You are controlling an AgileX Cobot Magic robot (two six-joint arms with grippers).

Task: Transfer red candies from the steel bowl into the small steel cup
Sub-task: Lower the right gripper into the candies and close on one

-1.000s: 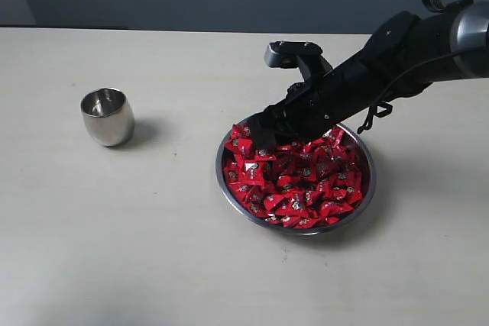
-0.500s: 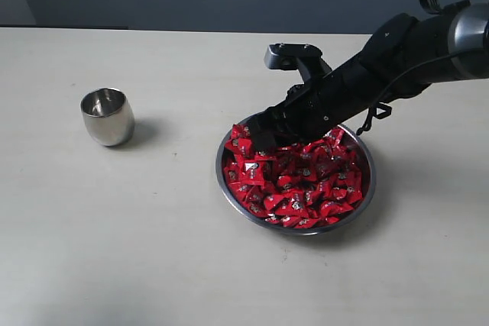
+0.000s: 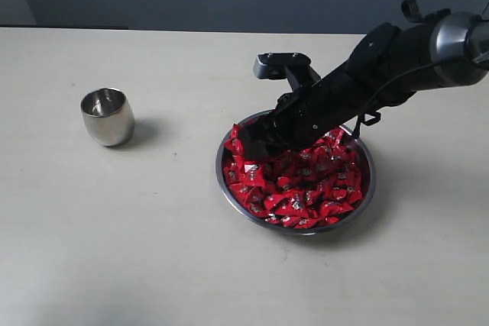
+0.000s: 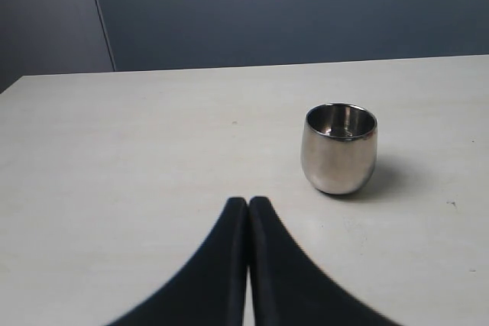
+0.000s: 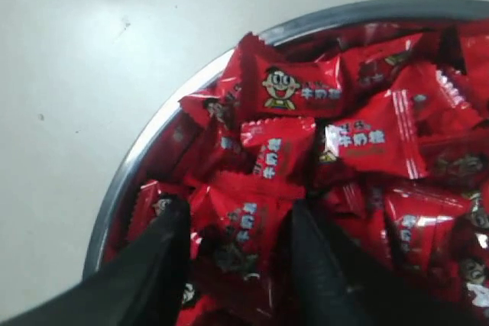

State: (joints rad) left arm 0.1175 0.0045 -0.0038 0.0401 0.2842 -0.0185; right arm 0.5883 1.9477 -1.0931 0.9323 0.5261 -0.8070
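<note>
Stock on your pale bench (image 3: pixel 153 250), entered in order of use.

1. Red wrapped candies (image 3: pixel 306 181), shiny and pillow-shaped with crimped ends: many, all heaped in the wide shallow steel bowl (image 3: pixel 372 185). None shows outside it.
2. Small rounded steel cup (image 3: pixel 108 116), no handle: upright, well apart from the bowl. No candy shows in the part of its inside that you can see.
3. Right hand (image 3: pixel 256 141), black, on the dark right arm (image 3: pixel 382 66): fingers spread, tips down in the heap close to the bowl's cup-side rim.
4. Left hand (image 4: pixel 248 205), black: fingers pressed together, pinching nothing, high over bare bench and facing the cup.

Change noted: over the last second your right hand has shifted from nearer the middle of the heap toward the cup-side rim, and the wrist has sunk a little. The fingers stand as wide as they did. Read that as still settling on a piece. Nothing is gripped, so judge the transfer not yet begun (the cup bears this out).

Views compared: the right wrist view shows what the exterior view hides under the arm, namely one candy lying between the two spread fingers, with others packed close around it. Closing may therefore catch a neighbour's wrapper too. The left wrist view alone shows your left hand, which is out of the exterior view. Only the exterior view shows bowl and cup together, and so the stretch of bench you must cross.
</note>
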